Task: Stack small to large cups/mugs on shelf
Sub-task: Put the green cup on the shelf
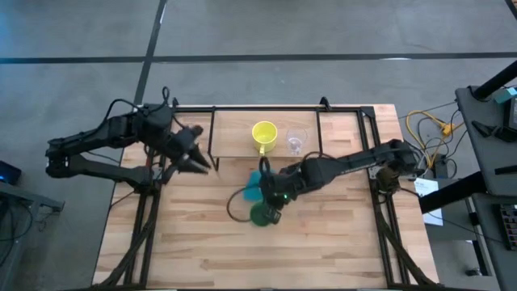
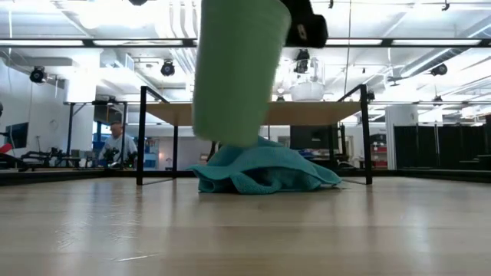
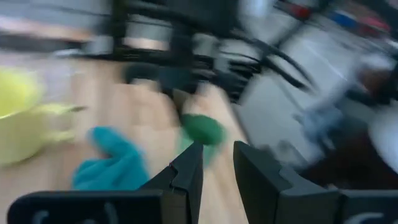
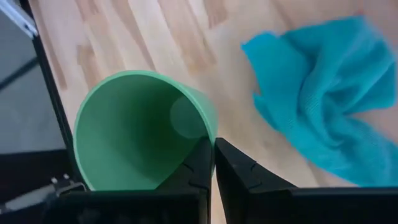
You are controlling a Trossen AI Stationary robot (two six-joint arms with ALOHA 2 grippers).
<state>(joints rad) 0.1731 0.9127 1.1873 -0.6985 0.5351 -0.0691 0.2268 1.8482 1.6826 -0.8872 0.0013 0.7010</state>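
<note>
The green cup (image 1: 262, 215) (image 2: 234, 73) hangs in the air in front of the shelf, held by my right gripper (image 1: 273, 198) (image 4: 213, 165), which is shut on it. The yellow mug (image 1: 264, 135) (image 3: 18, 118) and the small clear glass cup (image 1: 296, 142) stand side by side on the light-wood shelf (image 1: 234, 133) (image 2: 322, 113). My left gripper (image 1: 202, 160) (image 3: 217, 165) is open and hovers by the shelf's left end, pointing toward the table's right. The green cup (image 3: 202, 127) also shows ahead of it. My right gripper pinches the green cup's wall at the rim (image 4: 208, 134), one finger (image 4: 199, 168) inside the cup and one (image 4: 239, 171) outside. The fingers come from above, slanting from the table's right. The cup hangs upright below them, its base (image 2: 230, 138) lifted clear of the table.
A crumpled teal cloth (image 1: 253, 191) (image 2: 265, 172) (image 4: 323, 106) lies on the tabletop just before the shelf, beside the lifted cup. The shelf's thin black legs (image 2: 141, 138) stand on the table. Bare wooden tabletop (image 1: 242, 259) stretches toward the near edge. A person sits in the room behind (image 2: 116, 144).
</note>
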